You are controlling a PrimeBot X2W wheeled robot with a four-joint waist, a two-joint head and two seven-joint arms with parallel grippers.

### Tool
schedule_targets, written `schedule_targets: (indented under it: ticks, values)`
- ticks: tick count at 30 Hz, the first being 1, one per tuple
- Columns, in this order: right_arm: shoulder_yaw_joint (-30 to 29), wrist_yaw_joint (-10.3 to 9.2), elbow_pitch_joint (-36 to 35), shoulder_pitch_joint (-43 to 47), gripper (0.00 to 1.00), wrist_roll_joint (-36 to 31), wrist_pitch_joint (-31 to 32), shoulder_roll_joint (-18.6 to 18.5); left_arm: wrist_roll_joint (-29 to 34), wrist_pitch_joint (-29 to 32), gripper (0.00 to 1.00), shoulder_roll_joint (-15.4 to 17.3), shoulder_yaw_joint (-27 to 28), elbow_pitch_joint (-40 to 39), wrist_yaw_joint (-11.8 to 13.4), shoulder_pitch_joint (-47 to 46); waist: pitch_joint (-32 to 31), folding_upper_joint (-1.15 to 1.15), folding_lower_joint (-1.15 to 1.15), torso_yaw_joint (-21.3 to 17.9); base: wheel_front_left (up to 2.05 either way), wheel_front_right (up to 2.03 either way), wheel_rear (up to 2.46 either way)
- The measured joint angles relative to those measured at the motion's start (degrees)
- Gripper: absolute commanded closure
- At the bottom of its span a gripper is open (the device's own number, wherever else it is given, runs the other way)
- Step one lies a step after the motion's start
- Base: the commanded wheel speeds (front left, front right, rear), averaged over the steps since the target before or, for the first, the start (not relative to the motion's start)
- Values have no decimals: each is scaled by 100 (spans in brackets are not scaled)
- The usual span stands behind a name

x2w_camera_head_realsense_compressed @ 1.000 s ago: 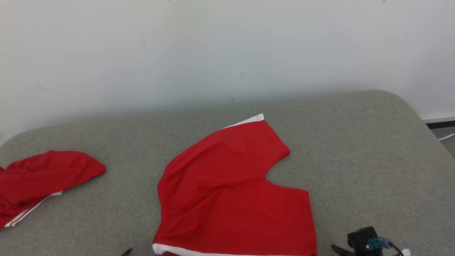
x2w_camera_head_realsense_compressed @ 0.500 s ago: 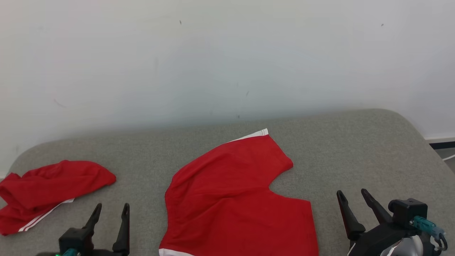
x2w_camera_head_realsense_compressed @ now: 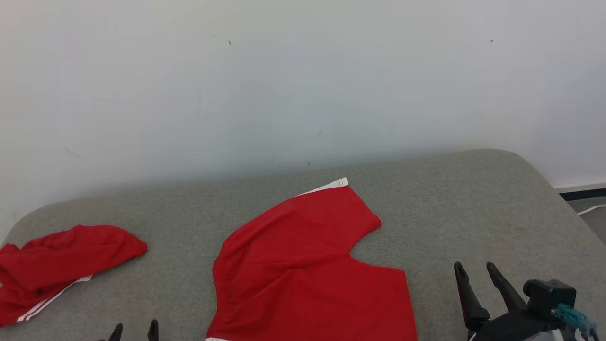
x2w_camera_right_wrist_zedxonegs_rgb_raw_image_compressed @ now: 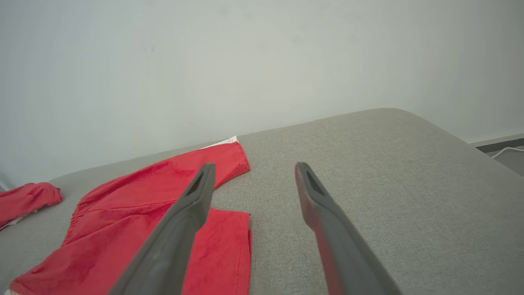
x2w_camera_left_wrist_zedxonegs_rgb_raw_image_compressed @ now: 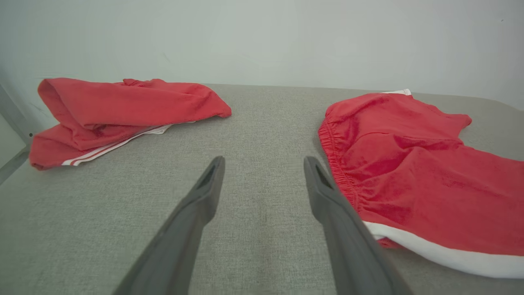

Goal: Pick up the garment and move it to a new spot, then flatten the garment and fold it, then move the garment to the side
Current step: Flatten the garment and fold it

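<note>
A pair of red shorts (x2w_camera_head_realsense_compressed: 307, 270) with white trim is seen spread flat on a grey fabric-covered table (x2w_camera_head_realsense_compressed: 473, 203), at about 6 o'clock in the head view, with a plain pale wall (x2w_camera_head_realsense_compressed: 303, 71) behind. One leg of the shorts is pointed toward 1 o'clock, and the other is laid toward 4 o'clock.

The right gripper (x2w_camera_head_realsense_compressed: 474, 270) is seen at 4 o'clock, its two dark fingers spread apart with nothing held between them. The shorts are found at 9 o'clock from it, near but apart. In the right wrist view, the red cloth is partly covered by the finger on that view's left.

The left gripper (x2w_camera_head_realsense_compressed: 134, 329) is shown at 7 o'clock, only its fingertips visible above the bottom edge. Its fingers are likewise held apart and empty. In the left wrist view, the gathered waistband of the shorts is seen just beside one finger, at 2 o'clock; whether it is touched cannot be told.

A second red garment (x2w_camera_head_realsense_compressed: 61, 260) with white stripes is left crumpled at 8 o'clock, well apart from the shorts.
</note>
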Motion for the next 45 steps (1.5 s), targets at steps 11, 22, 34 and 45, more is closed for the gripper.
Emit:
schedule_targets:
  ticks: [11,22,34,45]
  values:
    - [-5,-18,-12,103,0,1,-74,-14,101,304,0,8,-29,-297,1,36,104,1,0,-28,0,0,0]
    - [88,-20,8,93,0,45,202,-43,180,869,0,-38,-271,-559,-15,-124,252,0,0,21,0,0,0]
    - [1161,-44,628,113,0,-261,1485,191,-66,2325,0,-324,-768,524,-435,-752,500,1,1,114,0,0,0]
    - [1200,-121,988,44,0,-452,2029,265,-253,2933,0,-506,-827,1172,-678,-1335,669,1,1,131,0,0,0]
